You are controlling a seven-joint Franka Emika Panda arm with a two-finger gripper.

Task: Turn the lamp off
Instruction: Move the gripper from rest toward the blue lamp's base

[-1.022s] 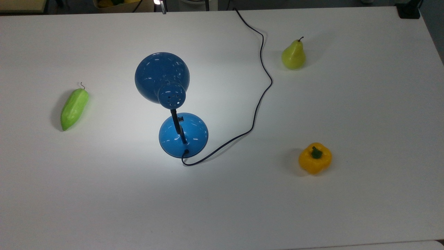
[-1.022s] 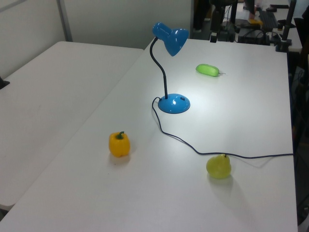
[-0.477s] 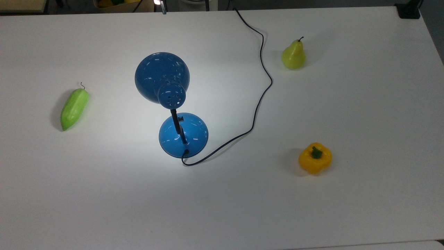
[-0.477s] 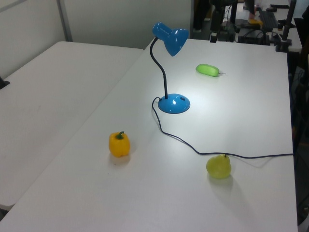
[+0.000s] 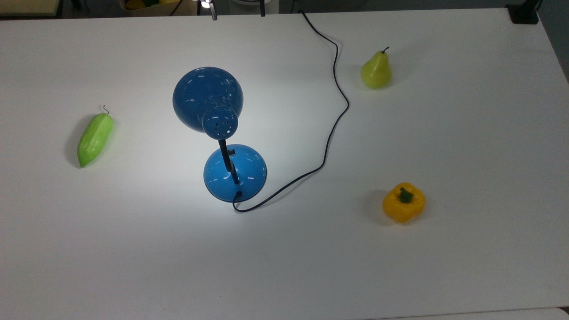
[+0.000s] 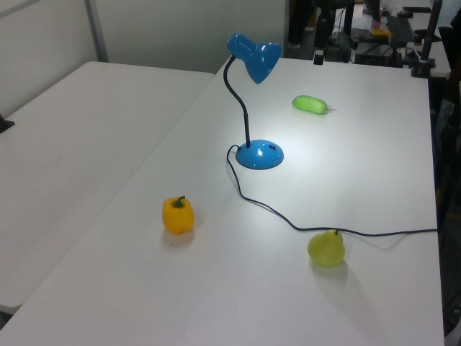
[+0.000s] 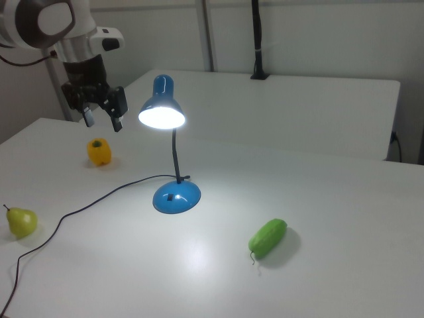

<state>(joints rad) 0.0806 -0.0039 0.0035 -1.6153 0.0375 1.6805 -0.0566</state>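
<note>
Lamp [image 7: 165,132] lit. Gripper [image 7: 101,116] high beside shade, fingers apart, empty. Descend to switch [image 7: 170,196] on base; press with one fingertip, clearing neck.

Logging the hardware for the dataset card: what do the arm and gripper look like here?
In the right view the arm has rounded white link covers with a grey round joint cap. A black cable loops off its side. The wrist below turns black and ends in the gripper, black with two short fingers whose tips look lighter grey.
</note>
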